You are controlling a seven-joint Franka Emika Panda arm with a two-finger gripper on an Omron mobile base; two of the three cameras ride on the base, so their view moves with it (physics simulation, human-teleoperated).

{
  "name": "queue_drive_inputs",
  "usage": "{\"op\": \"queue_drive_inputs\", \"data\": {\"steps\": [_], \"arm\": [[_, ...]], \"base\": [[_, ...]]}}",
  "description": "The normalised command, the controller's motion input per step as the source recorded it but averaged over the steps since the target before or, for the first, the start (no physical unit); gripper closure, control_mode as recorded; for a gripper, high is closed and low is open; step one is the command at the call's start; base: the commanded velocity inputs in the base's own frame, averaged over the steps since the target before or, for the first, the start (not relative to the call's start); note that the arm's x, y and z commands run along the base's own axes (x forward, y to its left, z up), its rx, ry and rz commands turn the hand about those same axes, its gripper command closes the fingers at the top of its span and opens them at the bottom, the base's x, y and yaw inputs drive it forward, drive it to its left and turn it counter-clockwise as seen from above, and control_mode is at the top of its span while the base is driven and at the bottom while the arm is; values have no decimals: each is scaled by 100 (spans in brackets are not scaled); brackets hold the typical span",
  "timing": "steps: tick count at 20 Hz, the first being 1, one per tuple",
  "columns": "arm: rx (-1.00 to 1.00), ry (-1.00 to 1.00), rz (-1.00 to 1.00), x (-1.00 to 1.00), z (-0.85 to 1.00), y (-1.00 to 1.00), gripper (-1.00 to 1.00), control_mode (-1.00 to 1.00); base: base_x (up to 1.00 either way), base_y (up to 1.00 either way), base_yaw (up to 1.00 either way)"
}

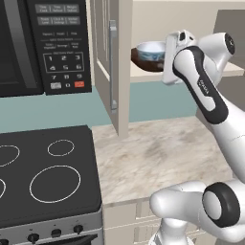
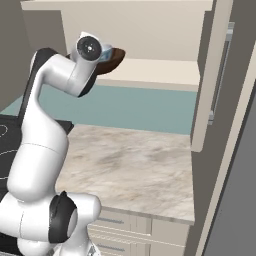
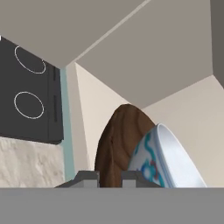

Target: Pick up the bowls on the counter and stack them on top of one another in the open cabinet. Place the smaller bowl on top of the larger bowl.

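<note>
Left base view: smaller bowl [image 1: 151,50] nests inside larger bowl [image 1: 143,63] on cabinet [image 1: 229,69] shelf.

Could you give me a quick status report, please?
Jaws shut at the larger bowl. Smaller bowl nested in it on cabinet shelf. Nothing in the way.

Cabinet shelf has the bowls, counter's just bare stone

The plain shelf [image 1: 143,72] inside the open cabinet [image 1: 107,62] carries the wide dark brown bowl [image 1: 143,62], and the small pale blue bowl [image 1: 152,50] sits nested in it rather than on the shelf itself. Below, the beige marbled counter [image 1: 158,153] runs right up beside the black stovetop [image 1: 48,177].
</note>
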Motion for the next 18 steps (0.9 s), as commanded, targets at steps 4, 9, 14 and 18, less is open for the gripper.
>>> {"op": "queue_drive_inputs", "data": {"steps": [4,9,14,18], "arm": [[0,0,0,21,0,0,100,-100],[0,0,0,20,0,0,100,-100],[-1,0,0,19,0,0,100,-100],[0,0,0,18,0,0,100,-100]], "base": [[0,0,0],[0,0,0],[0,0,0],[0,0,0]]}}
